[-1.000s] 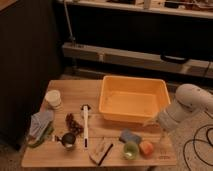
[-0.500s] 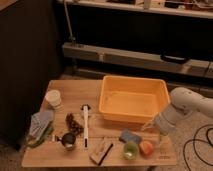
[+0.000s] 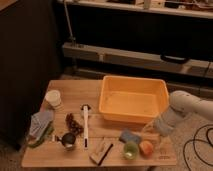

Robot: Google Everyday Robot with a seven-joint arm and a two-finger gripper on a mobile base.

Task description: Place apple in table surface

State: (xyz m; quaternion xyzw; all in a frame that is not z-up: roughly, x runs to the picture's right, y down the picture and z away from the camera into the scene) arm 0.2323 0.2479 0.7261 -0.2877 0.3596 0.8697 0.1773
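End effector open, empty, poised just above and right of apple. Apple rests on counter, front right corner, beside green cup, before orange bin.

A small, round, orange-red apple with a yellowish patch rests near the front right corner of the light wooden bench, whose planked, rectangular top shows its grain. The gripper hovers just above the fruit, jaws apart.
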